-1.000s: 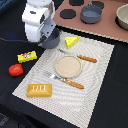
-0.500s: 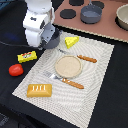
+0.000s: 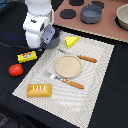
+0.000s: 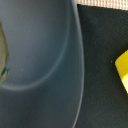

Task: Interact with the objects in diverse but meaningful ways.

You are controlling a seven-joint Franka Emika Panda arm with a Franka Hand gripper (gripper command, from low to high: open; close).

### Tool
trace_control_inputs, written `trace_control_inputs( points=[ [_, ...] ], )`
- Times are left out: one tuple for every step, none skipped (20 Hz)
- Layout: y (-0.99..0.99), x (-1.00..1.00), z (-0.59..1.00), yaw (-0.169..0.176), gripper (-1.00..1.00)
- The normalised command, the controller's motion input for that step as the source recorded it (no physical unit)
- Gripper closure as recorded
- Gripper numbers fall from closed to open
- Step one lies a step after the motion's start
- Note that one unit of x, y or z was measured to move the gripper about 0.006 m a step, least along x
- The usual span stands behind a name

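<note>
My gripper (image 3: 44,36) hangs over the far corner of the placemat at the exterior view's left. It is open at the blue-grey pot (image 3: 51,38), which sits tilted under it. The fingers themselves are hidden by the white hand. In the wrist view the pot's curved wall (image 4: 40,60) fills most of the picture, with a bit of the yellow packet (image 4: 122,74) beyond it. The cheese wedge (image 3: 71,41) lies just beside the pot. The packet (image 3: 27,56) and the red tomato (image 3: 16,70) rest on the black table. The bread loaf (image 3: 39,90) is on the mat's near corner.
A tan round plate (image 3: 67,66) sits mid-mat between a knife (image 3: 86,58) and a fork (image 3: 65,80), both wooden-handled. Behind the mat a brown board (image 3: 107,27) carries a second grey pot (image 3: 91,13), dark discs and a bowl (image 3: 123,15).
The gripper and the pot under it have hardly shifted. Everything else stays where it was.
</note>
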Motion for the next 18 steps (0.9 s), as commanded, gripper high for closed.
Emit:
trace_control_inputs(
  points=[
    [0.0, 0.0, -0.04, 0.0, 1.0],
    [0.0, 0.0, -0.04, 0.0, 1.0],
    [0.0, 0.0, -0.05, 0.0, 1.0],
    [0.0, 0.0, -0.06, 0.0, 1.0],
    [0.0, 0.0, -0.07, 0.0, 1.0],
    [0.0, 0.0, -0.07, 0.0, 1.0],
    [0.0, 0.0, -0.05, 0.0, 1.0],
    [0.0, 0.0, -0.06, 0.0, 1.0],
    [0.0, 0.0, -0.06, 0.0, 1.0],
    [0.0, 0.0, -0.05, 0.0, 1.0],
    [0.0, 0.0, -0.06, 0.0, 1.0],
    [0.0, 0.0, -0.04, 0.0, 1.0],
    [0.0, 0.0, -0.04, 0.0, 1.0],
    [0.0, 0.0, -0.05, 0.0, 1.0],
    [0.0, 0.0, -0.05, 0.0, 1.0],
    [0.0, 0.0, -0.04, 0.0, 1.0],
    [0.0, 0.0, -0.03, 0.0, 1.0],
    [0.0, 0.0, -0.02, 0.0, 1.0]
  ],
)
